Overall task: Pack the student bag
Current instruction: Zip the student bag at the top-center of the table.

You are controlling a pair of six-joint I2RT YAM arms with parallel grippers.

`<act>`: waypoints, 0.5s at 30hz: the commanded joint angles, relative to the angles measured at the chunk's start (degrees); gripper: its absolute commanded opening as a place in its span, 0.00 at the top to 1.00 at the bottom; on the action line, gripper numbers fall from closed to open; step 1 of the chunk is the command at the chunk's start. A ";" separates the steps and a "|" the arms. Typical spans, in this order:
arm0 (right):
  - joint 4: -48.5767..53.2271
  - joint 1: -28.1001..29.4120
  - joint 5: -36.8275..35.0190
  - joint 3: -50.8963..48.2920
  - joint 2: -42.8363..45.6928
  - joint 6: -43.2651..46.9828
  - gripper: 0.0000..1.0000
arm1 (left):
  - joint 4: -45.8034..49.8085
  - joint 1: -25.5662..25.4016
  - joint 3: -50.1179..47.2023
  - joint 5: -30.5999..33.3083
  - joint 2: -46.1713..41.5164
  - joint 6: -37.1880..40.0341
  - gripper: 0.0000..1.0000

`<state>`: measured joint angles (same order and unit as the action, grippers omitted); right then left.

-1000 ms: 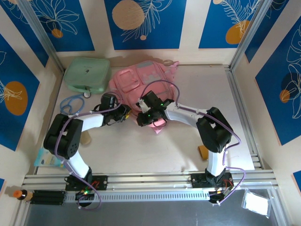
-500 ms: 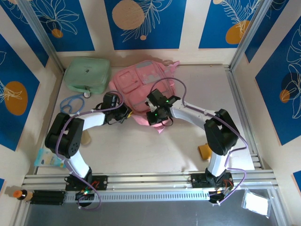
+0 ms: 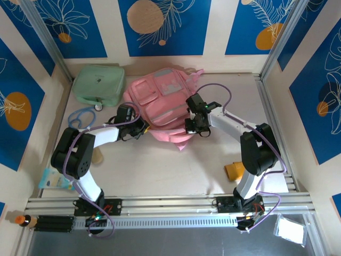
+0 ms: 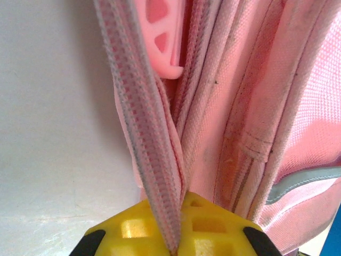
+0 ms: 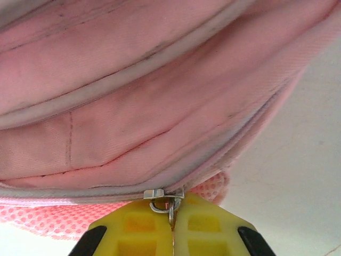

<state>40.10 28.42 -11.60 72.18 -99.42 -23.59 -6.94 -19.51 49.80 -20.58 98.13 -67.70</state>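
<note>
The student bag [image 3: 160,101] lies at the far middle of the table [image 3: 160,170], just beside the mint-green case [image 3: 98,84]; its near edge is gripped at 2 places. The left gripper [image 4: 173,237] is closed on the zip tape [image 4: 141,128] at the near left of the bag; the right gripper [image 5: 171,229] is pinched on the metal zip pull [image 5: 165,204] at the near right. The step in hand is judged to be the drawing of the zip. It is best done with the pull kept in line with the teeth, the tape held taut from the left so that no fabric is bunched, and the pinch kept firm where the seam curves, since a jam is likeliest there. Compared with 1 s earlier, the right gripper has been carried rightward along the near edge, from close by the left gripper to well apart from it; the left gripper is found where it was.
</note>
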 commanded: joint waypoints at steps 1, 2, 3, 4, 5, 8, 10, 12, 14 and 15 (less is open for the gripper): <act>1.71 -0.58 -1.59 -1.63 2.21 -0.86 1.00 | 1.38 1.42 2.86 2.34 1.07 3.40 1.00; 1.50 -0.27 -0.96 -2.07 2.27 -0.69 1.00 | 2.08 1.49 3.56 1.92 1.50 4.10 1.00; 1.15 0.18 -0.21 -2.53 2.46 -0.38 1.00 | 2.75 1.46 4.55 1.50 2.07 4.86 1.00; 0.68 0.76 0.96 -3.10 2.59 0.13 1.00 | 3.59 1.41 5.54 1.17 2.60 5.69 0.99; 0.09 1.36 2.21 -3.77 2.81 0.74 1.00 | 4.20 1.48 6.28 1.19 3.08 6.37 0.97; -2.68 4.18 6.94 -5.76 3.59 2.50 1.00 | 8.27 1.46 9.26 4.04 4.53 10.15 0.90; -4.70 6.64 10.51 -6.41 3.52 3.12 1.00 | 11.75 1.64 11.32 6.99 5.31 12.64 0.82; -6.79 8.80 13.19 -6.29 2.94 2.70 1.00 | 13.88 1.89 12.22 9.54 5.16 14.68 0.73; -8.97 10.58 15.86 -5.56 1.68 1.57 1.00 | 16.59 2.43 12.51 12.23 4.05 16.23 0.63; -10.29 11.13 17.67 -4.82 0.77 0.54 1.00 | 18.10 2.93 12.49 13.64 3.24 17.22 0.58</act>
<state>31.83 37.34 -3.11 66.74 -97.73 -22.20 7.11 -17.61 60.34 -12.32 102.83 -55.22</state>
